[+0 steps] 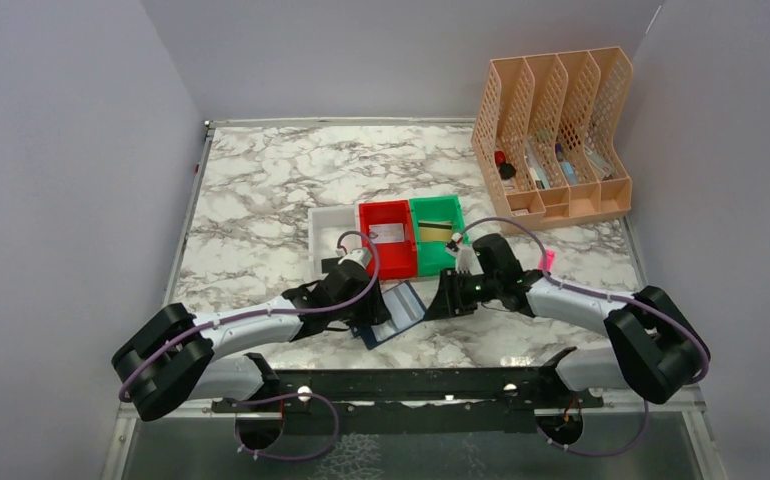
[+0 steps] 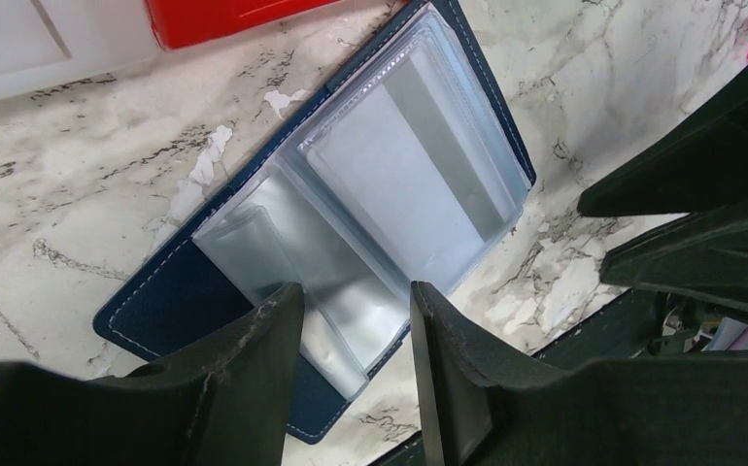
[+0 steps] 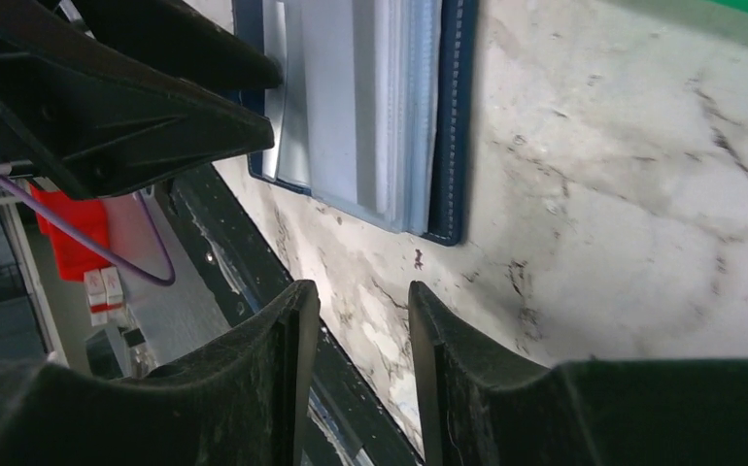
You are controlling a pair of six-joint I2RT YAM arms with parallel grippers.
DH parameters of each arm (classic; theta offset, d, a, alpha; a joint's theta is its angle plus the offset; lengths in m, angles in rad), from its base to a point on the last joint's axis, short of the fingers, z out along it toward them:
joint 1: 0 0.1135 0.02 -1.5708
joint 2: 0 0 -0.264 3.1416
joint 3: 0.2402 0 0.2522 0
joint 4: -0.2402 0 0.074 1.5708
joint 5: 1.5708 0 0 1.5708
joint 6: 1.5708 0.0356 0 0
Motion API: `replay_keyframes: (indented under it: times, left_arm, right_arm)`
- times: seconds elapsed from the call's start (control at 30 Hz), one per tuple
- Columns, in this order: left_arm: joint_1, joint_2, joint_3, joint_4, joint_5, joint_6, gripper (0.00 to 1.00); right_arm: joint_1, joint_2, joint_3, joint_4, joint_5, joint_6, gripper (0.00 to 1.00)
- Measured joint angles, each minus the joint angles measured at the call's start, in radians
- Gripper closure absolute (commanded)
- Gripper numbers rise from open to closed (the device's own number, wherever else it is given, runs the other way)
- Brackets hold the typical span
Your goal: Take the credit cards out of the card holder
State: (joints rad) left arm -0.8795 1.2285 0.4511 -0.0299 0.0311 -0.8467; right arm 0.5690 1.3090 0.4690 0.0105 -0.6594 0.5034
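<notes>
- Your left gripper (image 2: 358, 291), narrowly parted, hangs at frame bottom over the clear sleeves (image 2: 399, 184) of the open card holder (image 2: 156, 301).
- Your right gripper (image 3: 362, 291), narrowly parted and empty, hovers over the marble table (image 3: 594, 194).

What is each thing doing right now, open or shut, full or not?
card holder, open flat, clear sleeves up.
left gripper, open, straddling the holder's edge.
right gripper, open beside the holder, holding nothing.
red bin, one pale card inside.
green bin, one tan card inside.
</notes>
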Motion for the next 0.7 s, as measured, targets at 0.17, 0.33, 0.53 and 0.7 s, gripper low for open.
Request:
replay_keyframes:
  times: [0.17, 0.33, 0.53, 0.7]
  left_arm:
    - [0.0, 0.003, -0.004, 0.012, -0.018, -0.002, 0.54]
    - [-0.001, 0.005, -0.004, 0.014, -0.034, 0.001, 0.56]
    - [-0.004, -0.001, -0.008, 0.014, -0.052, 0.008, 0.57]
    - [-0.005, -0.012, -0.01, 0.007, -0.063, 0.019, 0.57]
  right_arm:
    - [0.061, 0.066, 0.043, 0.02, 0.016, 0.018, 0.59]
    - [0.078, 0.098, 0.097, 0.025, 0.048, 0.019, 0.59]
    - [0.09, 0.171, 0.152, 0.024, 0.06, 0.009, 0.61]
    - [0.107, 0.215, 0.173, 0.017, 0.082, -0.003, 0.62]
